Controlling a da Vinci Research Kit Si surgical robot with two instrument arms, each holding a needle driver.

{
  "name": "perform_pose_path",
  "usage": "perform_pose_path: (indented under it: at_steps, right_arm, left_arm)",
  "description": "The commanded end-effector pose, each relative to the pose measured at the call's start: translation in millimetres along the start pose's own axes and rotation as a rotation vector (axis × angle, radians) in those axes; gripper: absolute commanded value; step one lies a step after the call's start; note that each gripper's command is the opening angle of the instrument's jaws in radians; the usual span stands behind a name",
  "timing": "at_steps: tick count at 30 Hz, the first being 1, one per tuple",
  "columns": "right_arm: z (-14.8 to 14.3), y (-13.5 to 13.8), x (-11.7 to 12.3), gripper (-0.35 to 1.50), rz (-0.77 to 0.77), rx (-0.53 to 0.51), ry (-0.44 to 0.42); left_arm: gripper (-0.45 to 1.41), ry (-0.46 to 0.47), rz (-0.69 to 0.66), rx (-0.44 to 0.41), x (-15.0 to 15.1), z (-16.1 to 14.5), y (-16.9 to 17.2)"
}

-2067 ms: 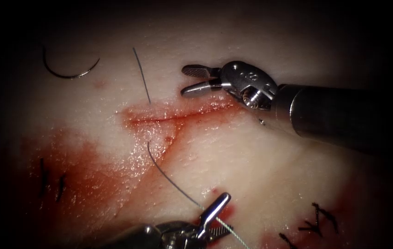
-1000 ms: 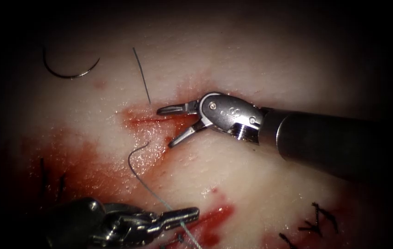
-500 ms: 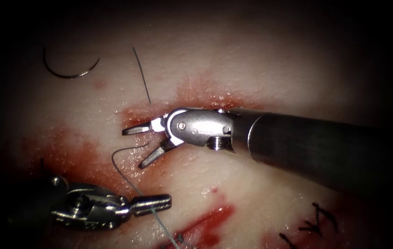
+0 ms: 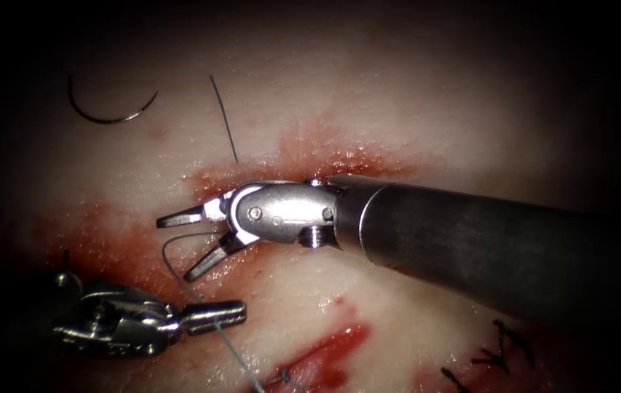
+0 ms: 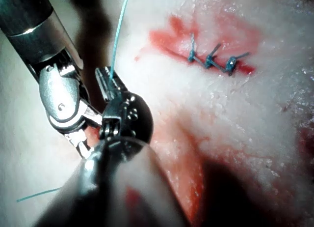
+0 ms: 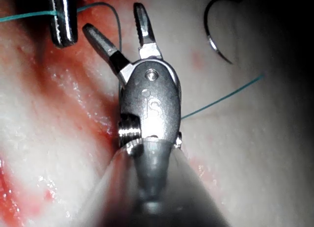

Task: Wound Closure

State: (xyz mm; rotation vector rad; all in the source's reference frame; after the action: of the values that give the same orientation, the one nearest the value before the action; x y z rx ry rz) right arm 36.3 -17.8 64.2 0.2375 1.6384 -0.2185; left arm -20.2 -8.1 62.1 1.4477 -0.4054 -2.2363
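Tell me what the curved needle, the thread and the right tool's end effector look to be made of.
Needle: thin dark metal wire by its look, lying free on the tissue, left of the cut.
Thread: fine smooth strand, teal in the wrist views, likely synthetic; the left end effector is shut on it.
Right end effector: polished steel-like metal with bright glints, jaws open, holding nothing.
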Motion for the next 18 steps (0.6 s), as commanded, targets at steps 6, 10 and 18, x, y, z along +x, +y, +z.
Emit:
perform_pose_path:
  at_steps: [6, 10, 18]
  right_arm:
    - [1.8, 0.5, -0.3, 1.10, -0.008, 0.013, 0.026]
    - [2.7, 0.7, -0.3, 0.64, -0.005, 0.022, 0.031]
    - [1.6, 2.1, -1.5, -0.35, -0.015, -0.011, 0.016]
  left_arm:
    - [-0.45, -0.002, 0.003, -0.001, -0.4, 0.6, -0.3]
    - [-0.45, -0.005, 0.004, -0.006, -0.4, 0.7, -0.2]
    - [-0.45, -0.021, 0.009, -0.014, -0.4, -0.3, 0.3]
